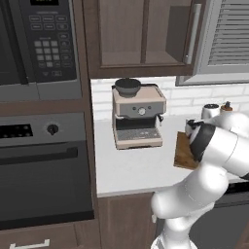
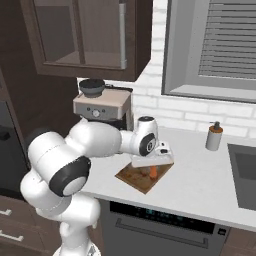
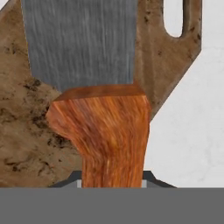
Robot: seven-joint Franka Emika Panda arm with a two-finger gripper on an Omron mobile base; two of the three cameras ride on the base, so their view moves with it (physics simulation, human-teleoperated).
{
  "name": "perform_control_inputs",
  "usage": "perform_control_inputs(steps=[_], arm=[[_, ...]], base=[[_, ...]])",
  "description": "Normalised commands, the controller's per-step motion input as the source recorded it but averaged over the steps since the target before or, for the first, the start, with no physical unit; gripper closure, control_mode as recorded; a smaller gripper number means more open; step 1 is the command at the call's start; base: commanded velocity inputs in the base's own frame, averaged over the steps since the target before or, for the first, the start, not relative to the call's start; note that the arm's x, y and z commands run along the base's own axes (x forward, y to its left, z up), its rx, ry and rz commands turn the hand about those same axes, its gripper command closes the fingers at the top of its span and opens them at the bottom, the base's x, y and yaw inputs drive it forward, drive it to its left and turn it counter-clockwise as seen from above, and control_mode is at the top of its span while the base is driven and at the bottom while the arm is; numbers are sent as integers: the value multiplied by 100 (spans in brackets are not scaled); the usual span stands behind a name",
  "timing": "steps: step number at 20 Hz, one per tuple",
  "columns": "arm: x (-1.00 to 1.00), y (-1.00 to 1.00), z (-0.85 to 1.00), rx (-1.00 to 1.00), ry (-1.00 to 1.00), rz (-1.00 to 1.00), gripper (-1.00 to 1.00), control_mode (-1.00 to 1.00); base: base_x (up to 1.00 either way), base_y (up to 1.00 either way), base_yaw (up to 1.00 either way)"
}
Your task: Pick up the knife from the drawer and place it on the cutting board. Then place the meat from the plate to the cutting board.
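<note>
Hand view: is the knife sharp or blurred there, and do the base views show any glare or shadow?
Hand view: the knife looms close, its wood grain and blade soft and smeared. Left base view: even light, no glare on the counter. Right base view: a faint shadow edges the cutting board.

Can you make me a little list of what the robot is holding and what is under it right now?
holding: knife with an orange-brown wooden handle and wide grey blade
gripper: shut on the handle
under the knife: small brown wooden cutting board
board rests on: pale counter
nearby: beige coffee machine behind the board
knife touching board: cannot tell
</note>
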Motion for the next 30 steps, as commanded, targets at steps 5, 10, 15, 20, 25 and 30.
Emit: perform_control_inputs(steps=[5,10,15,20,25,30], arm=[[7,2,-12,0,0,0,100,-100],[9,24,-14,0,0,0,100,-100],[9,17,-24,0,0,0,100,-100],[10,0,-32,0,0,0,100,-100],[9,0,-20,0,0,0,100,-100],[-19,14,-14,0,0,0,-100,-100]], base=[[0,0,0],[0,0,0],[0,0,0],[0,0,0],[0,0,0],[0,0,0]])
